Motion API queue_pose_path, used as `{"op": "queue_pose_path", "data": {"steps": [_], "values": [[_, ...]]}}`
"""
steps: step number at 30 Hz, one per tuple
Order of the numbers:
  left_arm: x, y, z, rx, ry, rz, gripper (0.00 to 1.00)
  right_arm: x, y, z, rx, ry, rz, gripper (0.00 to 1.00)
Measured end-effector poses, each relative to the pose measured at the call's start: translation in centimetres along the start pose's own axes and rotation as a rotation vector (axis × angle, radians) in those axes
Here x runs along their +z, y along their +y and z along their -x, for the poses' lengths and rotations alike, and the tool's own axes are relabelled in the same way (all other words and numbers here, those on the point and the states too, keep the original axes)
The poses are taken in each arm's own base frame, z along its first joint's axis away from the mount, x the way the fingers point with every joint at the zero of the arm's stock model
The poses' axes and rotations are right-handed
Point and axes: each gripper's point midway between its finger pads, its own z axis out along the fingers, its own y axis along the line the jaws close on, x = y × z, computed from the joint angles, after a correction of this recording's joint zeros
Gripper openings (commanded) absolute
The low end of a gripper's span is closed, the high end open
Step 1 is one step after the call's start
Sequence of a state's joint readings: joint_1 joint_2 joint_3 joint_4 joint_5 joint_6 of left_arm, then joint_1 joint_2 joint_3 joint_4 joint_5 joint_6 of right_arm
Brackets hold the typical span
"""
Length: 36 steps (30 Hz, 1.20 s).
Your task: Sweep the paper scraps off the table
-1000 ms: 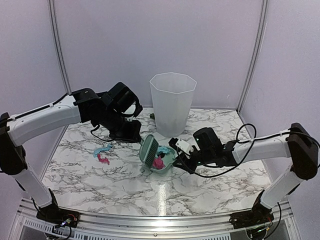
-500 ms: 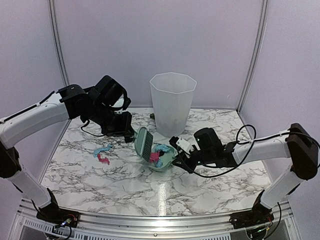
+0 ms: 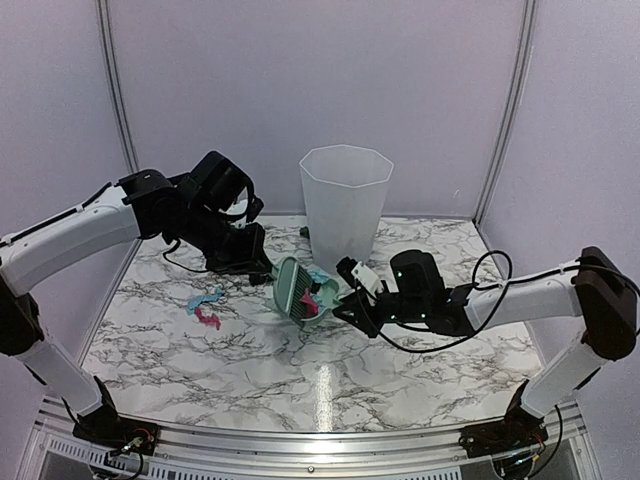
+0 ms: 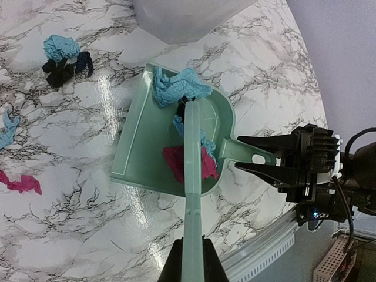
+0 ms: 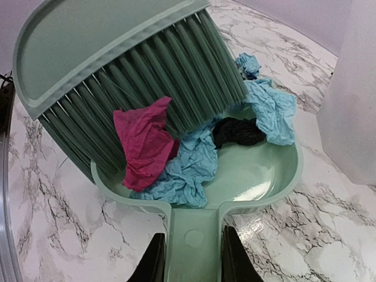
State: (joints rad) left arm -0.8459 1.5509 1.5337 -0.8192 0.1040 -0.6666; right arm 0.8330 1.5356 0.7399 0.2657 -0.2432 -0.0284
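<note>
Gripping pan handle in my right gripper, brush clamped in left gripper. Some scraps sat in pan against bristles; more lay loose on table beyond. I judged them feather-light, soft: shove with bristles, not pinch.

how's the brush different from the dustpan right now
The brush is held by its handle in the left gripper, the dustpan by its handle in the right gripper. The brush tilts bristles-down into the pan; the dustpan lies under it. The brush has a bristled head; the dustpan is a shallow scoop holding pink, blue and black paper scraps. Both are mint green.
</note>
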Motion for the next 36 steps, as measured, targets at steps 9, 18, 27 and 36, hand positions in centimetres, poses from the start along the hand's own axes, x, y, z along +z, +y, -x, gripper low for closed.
{"op": "queue_pose_path", "data": {"steps": [9,18,27,36], "values": [[-3.8,-0.6,1.7,-0.070,-0.078,-0.078,0.00,-1.1,0.2,3.0,-0.016,-0.076,-0.001,0.00],[-8.4,0.3,3.7,-0.135,-0.192,-0.160,0.00,-2.6,0.4,5.8,0.005,-0.146,-0.006,0.00],[-9.0,2.7,4.3,-0.188,-0.214,-0.151,0.00,-4.8,0.6,8.3,0.016,-0.223,-0.018,0.00],[-12.5,4.2,5.4,-0.238,-0.299,-0.193,0.00,-4.8,0.1,7.8,0.037,-0.197,-0.049,0.00]]}}
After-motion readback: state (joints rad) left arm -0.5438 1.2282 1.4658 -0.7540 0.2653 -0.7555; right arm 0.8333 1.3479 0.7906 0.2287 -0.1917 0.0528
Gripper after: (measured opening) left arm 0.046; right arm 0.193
